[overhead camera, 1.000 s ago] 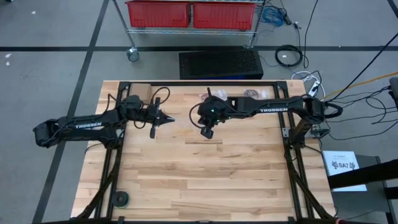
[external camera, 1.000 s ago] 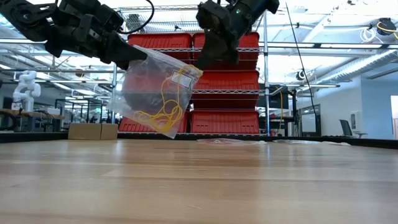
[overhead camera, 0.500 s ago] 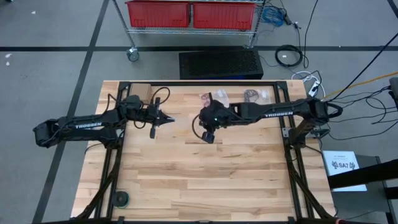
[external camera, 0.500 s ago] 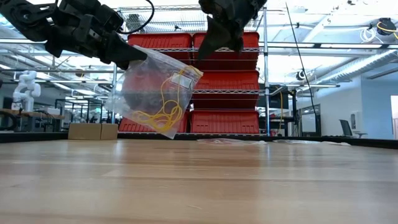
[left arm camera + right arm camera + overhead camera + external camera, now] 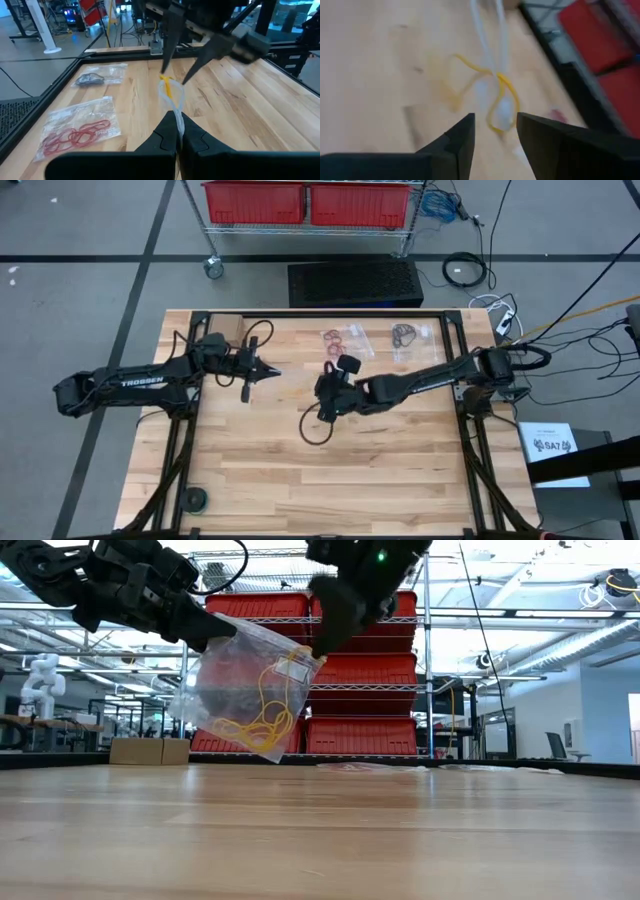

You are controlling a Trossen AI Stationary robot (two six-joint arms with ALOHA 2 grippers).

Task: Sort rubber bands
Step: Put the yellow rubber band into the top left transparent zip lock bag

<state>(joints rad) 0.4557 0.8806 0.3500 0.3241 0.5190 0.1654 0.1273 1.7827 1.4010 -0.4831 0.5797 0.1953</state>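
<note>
the left gripper (image 5: 208, 632) hangs above the tabletop (image 5: 320, 830), its fingers pressed together on the top edge of a clear plastic bag (image 5: 235, 690). the bag dangles off the wood, tilted, with a tangle of yellow rubber bands (image 5: 262, 718) gathered in its lower part and one strand running up toward the mouth. in the high view this gripper (image 5: 268, 372) sits at about 10 o'clock from the tabletop's middle.

the right gripper (image 5: 322, 640) is at the bag's upper corner on the far side from the left gripper. its fingers (image 5: 457, 137) stand parted, with a clear gap between them, and the yellow bands and the bag's edge show just ahead of that gap; nothing is clamped in it. whether a fingertip touches the plastic cannot be told. in the high view the right gripper (image 5: 326, 396) lies near the tabletop's centre.

at about 12 o'clock along the far edge of the tabletop lie two more clear bags: one with red rubber bands (image 5: 75, 135) and, further toward 1 o'clock, one with dark rubber bands (image 5: 91, 78). both lie flat, well apart from the held bag.
</note>
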